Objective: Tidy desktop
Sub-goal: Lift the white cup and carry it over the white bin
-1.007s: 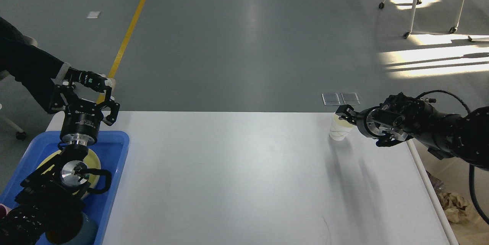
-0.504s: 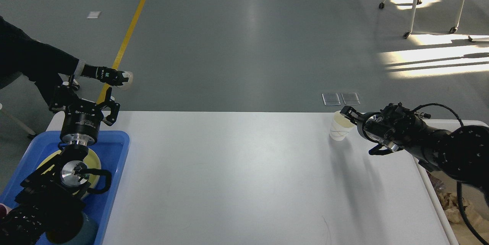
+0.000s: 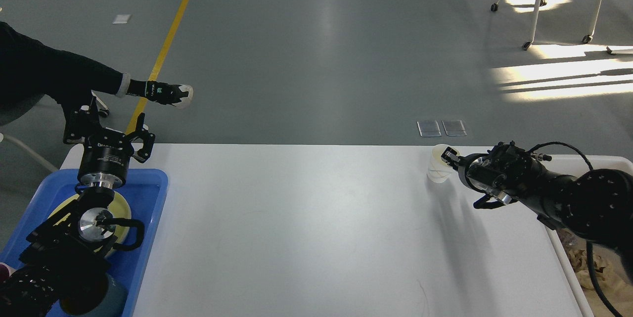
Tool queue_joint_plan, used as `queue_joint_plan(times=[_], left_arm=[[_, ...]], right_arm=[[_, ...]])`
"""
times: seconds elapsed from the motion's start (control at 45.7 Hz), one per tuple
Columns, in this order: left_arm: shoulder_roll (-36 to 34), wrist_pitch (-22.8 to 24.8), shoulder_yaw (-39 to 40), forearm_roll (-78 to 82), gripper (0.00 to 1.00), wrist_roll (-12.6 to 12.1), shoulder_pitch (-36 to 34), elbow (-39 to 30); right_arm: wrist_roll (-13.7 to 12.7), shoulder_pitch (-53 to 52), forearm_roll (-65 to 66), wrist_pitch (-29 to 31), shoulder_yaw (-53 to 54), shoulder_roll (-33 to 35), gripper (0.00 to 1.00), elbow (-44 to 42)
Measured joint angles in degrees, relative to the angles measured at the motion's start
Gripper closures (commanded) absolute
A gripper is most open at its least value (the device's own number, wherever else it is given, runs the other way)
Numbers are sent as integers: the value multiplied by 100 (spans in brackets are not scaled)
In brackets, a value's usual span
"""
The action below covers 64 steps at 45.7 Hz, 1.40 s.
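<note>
The white desk (image 3: 306, 228) fills the lower middle of the head view, its far edge running straight across the frame and its surface mostly bare. Near the far right corner a small white paper cup (image 3: 437, 167) stands upright on it. The right hand (image 3: 447, 155) reaches in from the right edge and sits at the cup's rim; one finger shows at the lip, but the hand is seen nearly end-on and dark, so whether it grips the cup or merely touches it cannot be told.

On the left end of the desk lies a blue tray (image 3: 148, 238), holding a pale yellow plate (image 3: 120, 206) largely covered by the arm above it. The left hand (image 3: 106, 126) hangs over the tray's far edge, its two fingers spread apart with nothing between them.

Beyond the desk's left corner, a person's leg stretches out over the grey floor, its black shoe pale at the tip. A cream bin (image 3: 618, 161) sits just off the right edge of the desk, with crumpled paper (image 3: 591, 262) inside.
</note>
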<state>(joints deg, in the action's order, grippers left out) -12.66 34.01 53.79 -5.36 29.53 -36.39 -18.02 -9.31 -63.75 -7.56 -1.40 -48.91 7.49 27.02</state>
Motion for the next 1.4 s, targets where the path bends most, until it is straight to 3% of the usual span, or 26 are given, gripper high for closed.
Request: queue_joint_plan(times=[0.175,0.591,0.701,0.898,1.073,1.248,1.401], left_arm=[[0,0,0,0,3,0,0,0],[0,0,0,0,3,0,0,0],[0,0,0,1,3,0,0,0],[0,0,0,0,3,0,0,0],[0,0,0,1,3,0,0,0],[0,0,0,0,3,0,0,0],[0,0,0,0,3,0,0,0]], right_arm=[[0,59,-1,-1,10,3,100,-50],[-1,-66,-35,78,48,57,100,201],[2,-409,-13,108,-9,359,100,710],[33,-1765,81,182,-83,1542,100,2537],[50,-3145,163,1015,-251,2264,100,3283],[46,-4281,161,1967,-321,2697,100,3377],[43,-4775,159,2315,-365,2890,100,3372]])
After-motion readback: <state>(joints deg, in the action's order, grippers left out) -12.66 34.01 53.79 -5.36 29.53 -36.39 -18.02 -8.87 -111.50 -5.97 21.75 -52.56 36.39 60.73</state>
